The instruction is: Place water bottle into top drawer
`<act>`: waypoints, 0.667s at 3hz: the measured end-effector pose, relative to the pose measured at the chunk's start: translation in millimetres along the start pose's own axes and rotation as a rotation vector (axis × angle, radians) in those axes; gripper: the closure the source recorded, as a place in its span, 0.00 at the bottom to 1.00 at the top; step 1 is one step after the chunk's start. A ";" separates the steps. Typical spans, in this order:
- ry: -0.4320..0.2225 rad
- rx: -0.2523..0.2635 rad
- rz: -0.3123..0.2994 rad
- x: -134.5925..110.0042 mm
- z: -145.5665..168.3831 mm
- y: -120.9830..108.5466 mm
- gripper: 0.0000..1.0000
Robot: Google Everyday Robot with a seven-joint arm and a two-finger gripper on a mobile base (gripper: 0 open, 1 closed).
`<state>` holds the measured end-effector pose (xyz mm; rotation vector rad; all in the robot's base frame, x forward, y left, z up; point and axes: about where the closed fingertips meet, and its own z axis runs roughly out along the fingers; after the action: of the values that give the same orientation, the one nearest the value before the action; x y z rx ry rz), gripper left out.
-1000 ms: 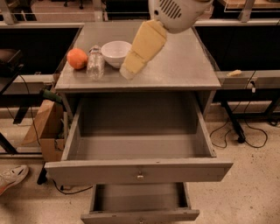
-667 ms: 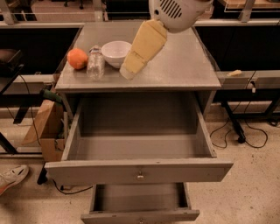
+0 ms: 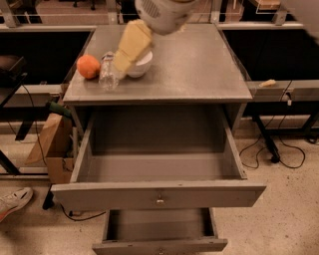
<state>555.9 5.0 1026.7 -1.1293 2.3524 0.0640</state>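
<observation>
Currently the pale gripper (image 3: 121,61) is above and away from the small clear crinkled plastic water bottle (image 3: 107,74); grasp state open, holding nothing; a nudge could topple it.

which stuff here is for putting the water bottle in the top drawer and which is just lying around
For the job:
water bottle, standing on the cabinet top
top drawer, open
gripper, above and away from the bottle

Just lying about:
orange
white bowl
lower drawer
shoe

Claw (image 3: 122,59) upper left, slanting down-left from round white wrist (image 3: 162,12) at top edge
</observation>
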 end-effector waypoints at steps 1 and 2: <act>0.062 0.035 0.105 -36.2 54.4 -4.0 0.00; 0.110 0.044 0.253 -59.9 98.0 -5.0 0.00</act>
<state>633.2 70.0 971.8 -0.8284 2.5703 0.0408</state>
